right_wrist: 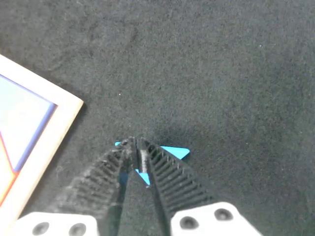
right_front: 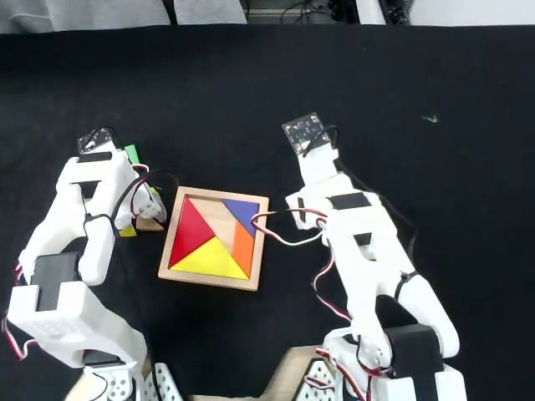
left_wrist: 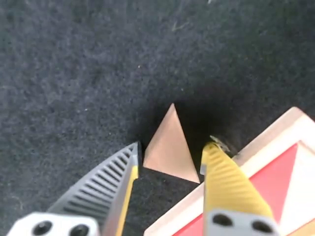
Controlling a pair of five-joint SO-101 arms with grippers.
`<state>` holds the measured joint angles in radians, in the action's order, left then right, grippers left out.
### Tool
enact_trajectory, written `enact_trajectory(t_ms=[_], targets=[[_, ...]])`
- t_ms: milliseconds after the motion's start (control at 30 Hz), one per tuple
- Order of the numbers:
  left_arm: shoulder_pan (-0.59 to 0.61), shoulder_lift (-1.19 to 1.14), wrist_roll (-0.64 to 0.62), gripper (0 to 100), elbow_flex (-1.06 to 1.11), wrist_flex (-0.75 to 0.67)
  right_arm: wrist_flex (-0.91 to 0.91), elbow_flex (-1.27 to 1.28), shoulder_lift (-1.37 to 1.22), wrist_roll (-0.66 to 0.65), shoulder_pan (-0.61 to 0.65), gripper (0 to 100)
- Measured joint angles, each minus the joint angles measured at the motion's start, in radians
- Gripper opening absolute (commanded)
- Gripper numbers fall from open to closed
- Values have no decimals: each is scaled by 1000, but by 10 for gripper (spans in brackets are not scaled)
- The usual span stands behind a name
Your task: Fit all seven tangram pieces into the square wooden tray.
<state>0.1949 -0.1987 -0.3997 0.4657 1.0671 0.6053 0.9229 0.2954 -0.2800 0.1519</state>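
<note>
the left gripper [left_wrist: 172,150] is hovering with fingers spread either side of the tan triangle [left_wrist: 168,146], lying just beside the tray [left_wrist: 275,129]. it's needing a square, centred squeeze (slanted edges could slip). the right gripper [right_wrist: 136,145] is, i think, shut above a light blue piece [right_wrist: 175,152] lying near the tray's opposite side.

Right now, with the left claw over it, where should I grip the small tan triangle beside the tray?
Probably pinch the tan triangle across its two slanted edges near the wide base, from straight above: it lies flat, and the open left claw straddles it. Mind the tray rim beside the yellow finger.
</note>
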Motion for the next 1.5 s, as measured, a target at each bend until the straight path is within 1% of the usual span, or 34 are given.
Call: enact_trajectory(t_ms=[200,333,367,567,800,867,1000,1133,1267,1367,1500], targets=[[0,0,-34,195,0,0,0,0,0,0,0,11],[0,0,-38,84,0,0,0,0,0,0,0,11],[0,2,-38,74,0,-9,0,0,0,0,0,11],[0,2,-44,112,0,-40,0,0,0,0,0,11],[0,9,-44,112,0,-38,0,0,0,0,0,11],[-2,12,-43,112,-12,-14,0,0,0,0,0,11],[-23,74,-35,112,-77,123,0,0,0,0,0,11],[-118,186,83,112,-118,244,0,0,0,0,0,11],[-273,250,213,112,-121,316,0,0,0,0,0,11],[-390,253,262,112,-121,316,0,0,0,0,-3,11],[-494,212,272,112,-121,235,0,0,0,-2,-38,11]])
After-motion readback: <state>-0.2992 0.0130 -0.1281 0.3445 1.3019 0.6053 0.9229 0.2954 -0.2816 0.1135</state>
